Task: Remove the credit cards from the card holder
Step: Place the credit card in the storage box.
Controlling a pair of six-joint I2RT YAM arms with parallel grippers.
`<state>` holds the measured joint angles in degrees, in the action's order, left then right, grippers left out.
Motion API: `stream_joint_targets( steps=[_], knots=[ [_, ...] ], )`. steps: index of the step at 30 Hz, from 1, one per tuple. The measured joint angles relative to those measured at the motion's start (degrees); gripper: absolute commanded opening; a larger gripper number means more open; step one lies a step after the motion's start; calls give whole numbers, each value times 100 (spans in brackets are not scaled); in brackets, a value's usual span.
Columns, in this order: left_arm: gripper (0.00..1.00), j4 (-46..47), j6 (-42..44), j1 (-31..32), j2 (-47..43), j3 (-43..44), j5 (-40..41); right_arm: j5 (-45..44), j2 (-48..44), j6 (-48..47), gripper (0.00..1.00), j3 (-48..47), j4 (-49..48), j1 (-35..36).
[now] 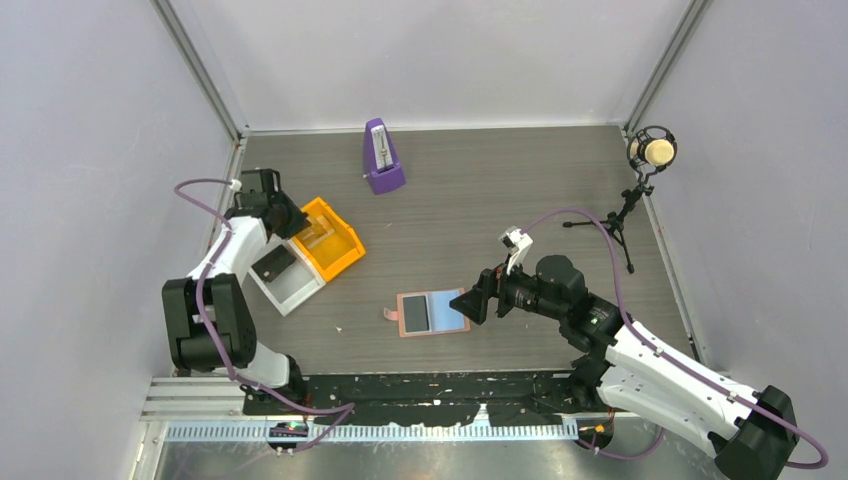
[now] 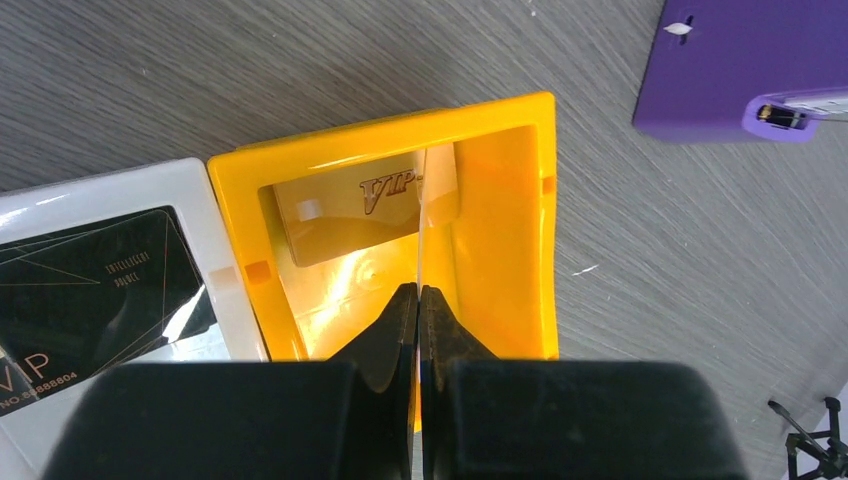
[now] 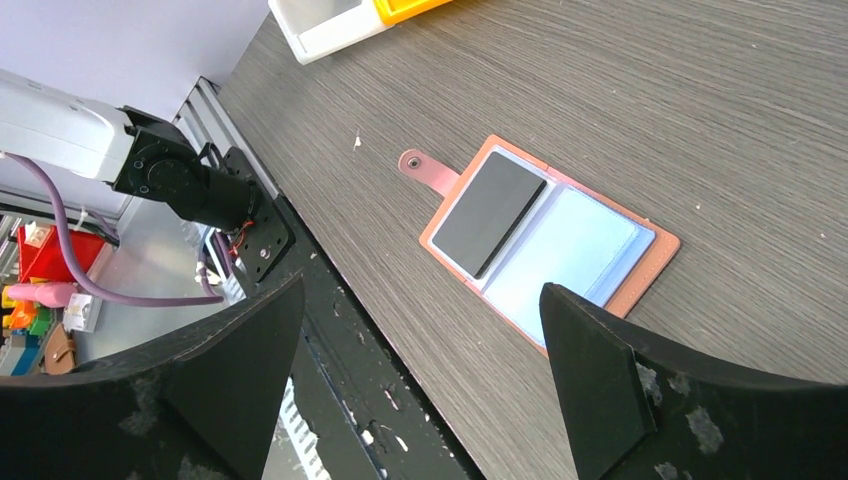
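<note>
Holder (image 1: pixel 432 312) lies spread open on the worktop (image 1: pixel 520 200) with one dark card (image 3: pixel 490 212) on its tab-side face; the right hand (image 1: pixel 468 306) hovers just beside its other edge, fingers wide apart — poised, I judge, to draw that card. The left hand (image 2: pixel 419 293) is clamped on a thin card (image 2: pixel 421 220), edge-on over the orange tray (image 2: pixel 535 200) — probably for dropping there.

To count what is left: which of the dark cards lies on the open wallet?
The plain, unprinted card on the wallet's tab side; the other card, printed VIP, lies in the white tray.
</note>
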<state>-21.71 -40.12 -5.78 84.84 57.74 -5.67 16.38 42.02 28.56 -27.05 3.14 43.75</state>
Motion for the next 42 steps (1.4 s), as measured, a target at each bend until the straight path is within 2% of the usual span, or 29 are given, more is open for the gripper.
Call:
stream_joint_targets(
  steps=[11, 19, 31, 42],
  knots=[
    [3, 201, -190, -42, 201, 0, 13, -31, 103, -26, 96, 0, 4, 0],
    [17, 221, -208, -42, 234, 0, 136, -31, 153, -42, 96, 0, 24, 0],
    [26, 140, -164, -61, 258, 48, 297, -31, 151, -39, 96, 0, 37, 0],
    [34, -299, 35, -61, 127, 420, 466, -31, 140, -28, 96, 0, 101, 0]
  ],
)
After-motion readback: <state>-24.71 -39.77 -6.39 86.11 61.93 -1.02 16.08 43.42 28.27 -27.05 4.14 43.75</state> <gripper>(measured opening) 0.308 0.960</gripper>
